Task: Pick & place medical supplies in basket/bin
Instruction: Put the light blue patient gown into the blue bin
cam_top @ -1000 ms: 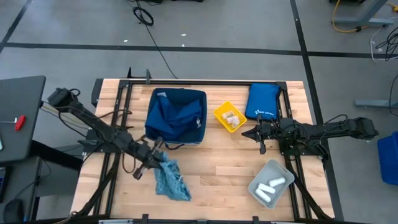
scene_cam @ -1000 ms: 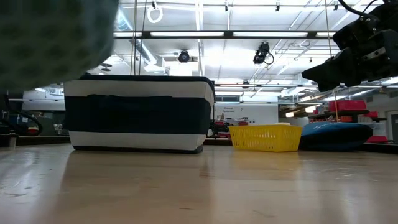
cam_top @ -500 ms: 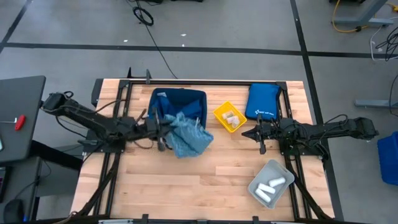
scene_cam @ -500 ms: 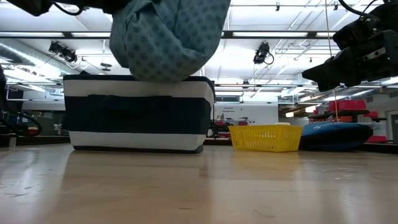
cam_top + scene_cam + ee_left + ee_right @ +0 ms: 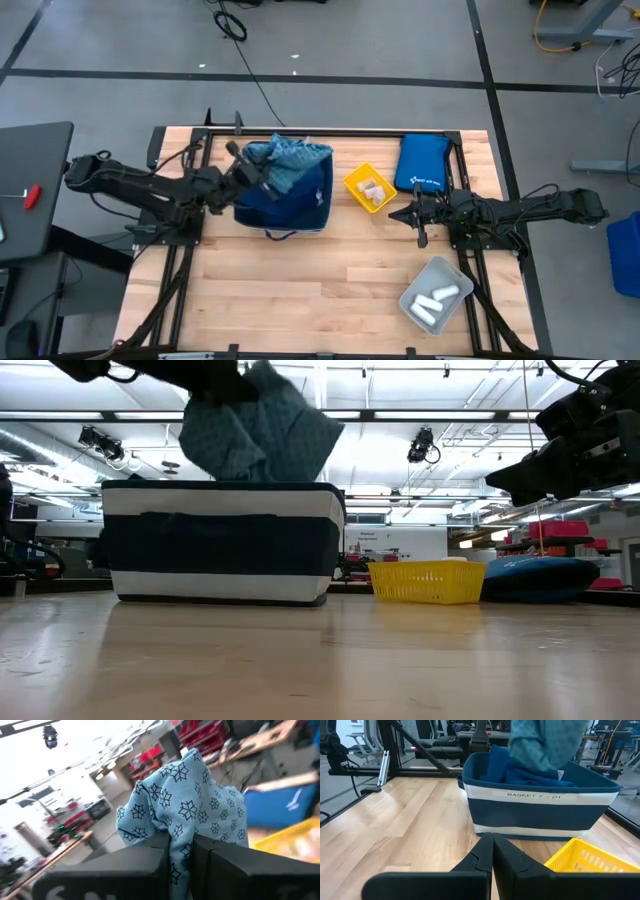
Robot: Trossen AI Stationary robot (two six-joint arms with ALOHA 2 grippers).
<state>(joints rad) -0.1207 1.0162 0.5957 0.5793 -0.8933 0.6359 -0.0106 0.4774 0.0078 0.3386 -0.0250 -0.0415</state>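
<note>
Left gripper [image 5: 252,177] closed on teal patterned cloth [image 5: 285,158], pinched between both fingers [image 5: 155,851], snowflake print plain to see in left wrist view. Held above open top of navy basket [image 5: 318,212], cloth bunched and hanging over the far edge. Seen from table level bulging above the basket rim, clear of it. White band round the basket, printed "BASKET 7 – D1", legible from right wrist view. Navy blue cloth [image 5: 507,770] heaped inside, already in.

Right gripper [image 5: 412,216] hovering over bare table, near the yellow bin [image 5: 369,188], fingers [image 5: 479,852] pressed together on nothing. White rolls [image 5: 374,190] lying in the yellow bin; more white rolls [image 5: 440,297] in the grey tray [image 5: 414,283] toward the table's near right corner. Royal-blue pouch [image 5: 422,163] flat beside the yellow bin, white print on it too small to read.
</note>
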